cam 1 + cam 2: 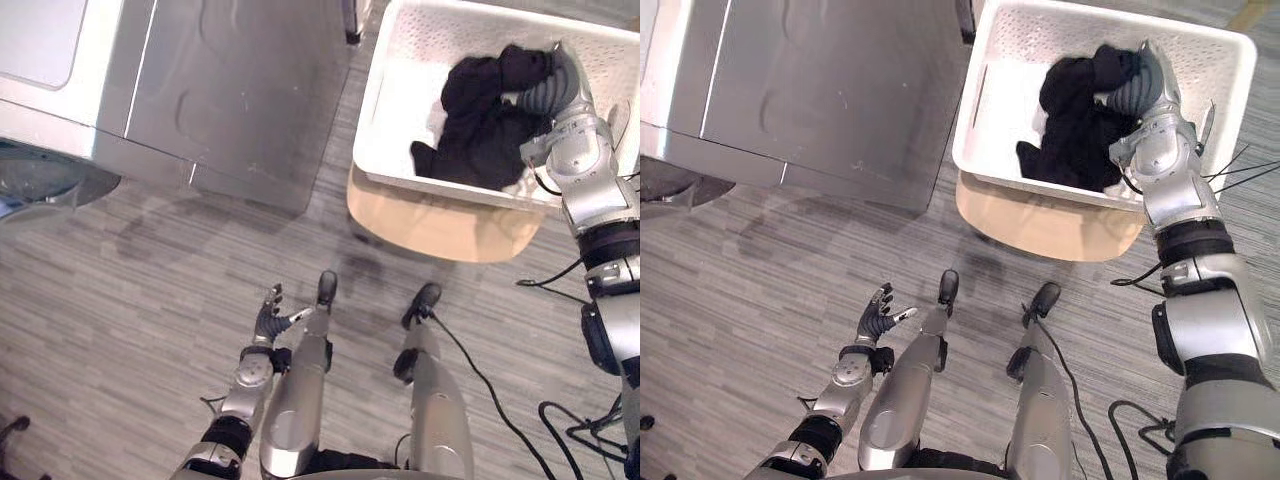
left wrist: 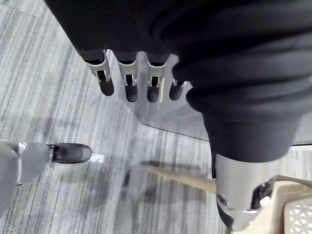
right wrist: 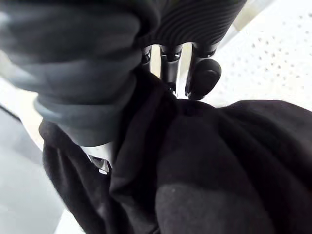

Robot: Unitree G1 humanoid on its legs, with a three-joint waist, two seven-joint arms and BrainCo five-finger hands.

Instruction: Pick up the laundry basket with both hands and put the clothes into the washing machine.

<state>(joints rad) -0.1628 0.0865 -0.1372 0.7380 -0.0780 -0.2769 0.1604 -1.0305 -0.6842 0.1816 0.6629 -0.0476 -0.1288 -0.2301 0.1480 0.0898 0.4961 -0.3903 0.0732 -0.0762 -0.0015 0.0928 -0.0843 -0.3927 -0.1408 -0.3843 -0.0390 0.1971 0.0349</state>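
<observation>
Fingers (image 3: pixel 202 78) of right hand (image 1: pixel 555 85) pinch black clothes (image 1: pixel 480 125) in laundry basket (image 1: pixel 420 40) | left hand (image 1: pixel 270 322) spread, low.

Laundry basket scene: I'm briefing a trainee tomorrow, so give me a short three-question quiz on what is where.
1. True or false: the black garment lies inside the white laundry basket.
2. Where is the right hand? A: flat on the floor. B: in the basket, at the garment. C: under the basket.
3. Fill in: the left hand hangs low over the floor, holding nothing, its fingers ____ (open or shut).

Key: 1 true; 2 B; 3 open.
</observation>
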